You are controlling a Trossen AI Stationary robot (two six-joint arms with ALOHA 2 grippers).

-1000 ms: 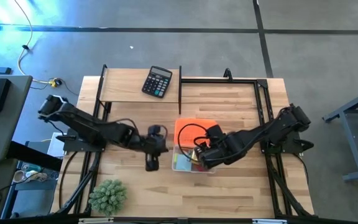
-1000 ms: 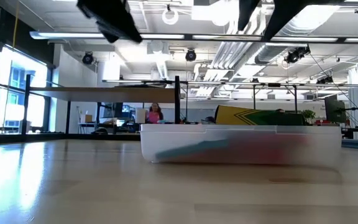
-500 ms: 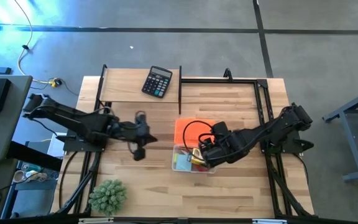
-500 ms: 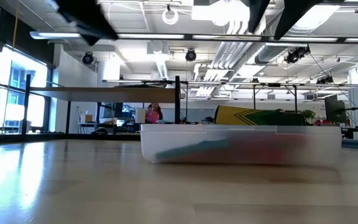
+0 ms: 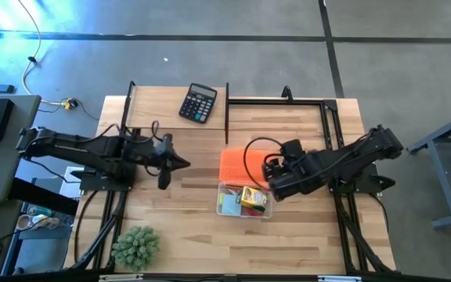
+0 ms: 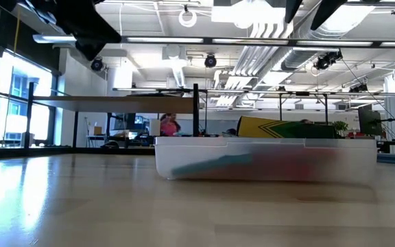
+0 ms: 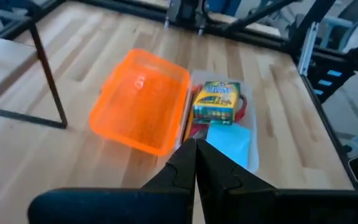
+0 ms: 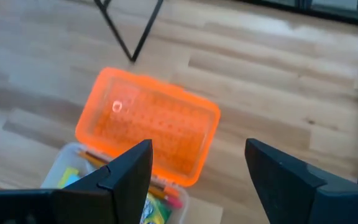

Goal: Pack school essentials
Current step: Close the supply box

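While one clear box (image 5: 243, 201) holds one green-yellow packet (image 7: 216, 99) and one light-blue notepad (image 7: 230, 142), left gripper (image 7: 195, 151) jaws are together, right gripper (image 8: 197, 163) jaws apart; packet print unreadable.

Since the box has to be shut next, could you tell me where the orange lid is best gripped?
Probably grip the orange lid at its free long edge, the one away from the clear box, coming from above with open jaws: it lies flat, open, its other edge against the box.
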